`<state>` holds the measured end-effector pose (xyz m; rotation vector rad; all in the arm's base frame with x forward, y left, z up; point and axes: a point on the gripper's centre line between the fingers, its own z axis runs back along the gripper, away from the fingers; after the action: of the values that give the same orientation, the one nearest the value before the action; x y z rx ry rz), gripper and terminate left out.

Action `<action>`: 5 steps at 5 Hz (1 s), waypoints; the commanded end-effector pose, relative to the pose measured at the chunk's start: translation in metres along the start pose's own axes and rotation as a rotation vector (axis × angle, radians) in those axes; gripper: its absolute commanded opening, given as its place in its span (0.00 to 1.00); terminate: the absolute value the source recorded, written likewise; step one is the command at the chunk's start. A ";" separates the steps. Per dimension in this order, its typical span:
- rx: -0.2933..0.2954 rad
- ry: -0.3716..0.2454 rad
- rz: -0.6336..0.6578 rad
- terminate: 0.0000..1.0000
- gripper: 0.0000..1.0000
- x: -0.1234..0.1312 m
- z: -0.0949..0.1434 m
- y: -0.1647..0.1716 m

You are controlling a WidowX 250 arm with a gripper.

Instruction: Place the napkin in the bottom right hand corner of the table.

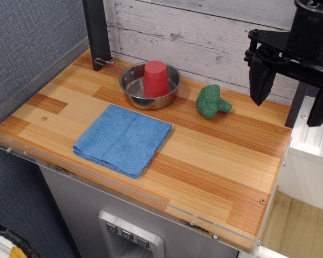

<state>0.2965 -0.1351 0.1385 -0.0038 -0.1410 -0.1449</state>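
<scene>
The napkin (124, 140) is a folded blue terry cloth with a centre crease, lying flat near the front left-middle of the wooden table (220, 172). My gripper (290, 97) is black, hangs above the table's far right edge, and its two fingers are spread apart with nothing between them. It is well to the right of and above the napkin, not touching it.
A steel bowl (133, 86) with a handle stands at the back, with an upturned red cup (156, 78) in it. A green broccoli toy (212, 101) lies to its right. A clear acrylic rim (151, 201) edges the table. A white surface (312, 140) adjoins on the right.
</scene>
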 end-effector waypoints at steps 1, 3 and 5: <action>0.000 0.000 0.000 0.00 1.00 0.000 0.000 0.000; 0.045 0.086 0.097 0.00 1.00 -0.008 -0.013 0.045; 0.153 0.086 0.223 0.00 1.00 -0.043 -0.021 0.126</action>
<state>0.2745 -0.0082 0.0995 0.1406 -0.0216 0.0802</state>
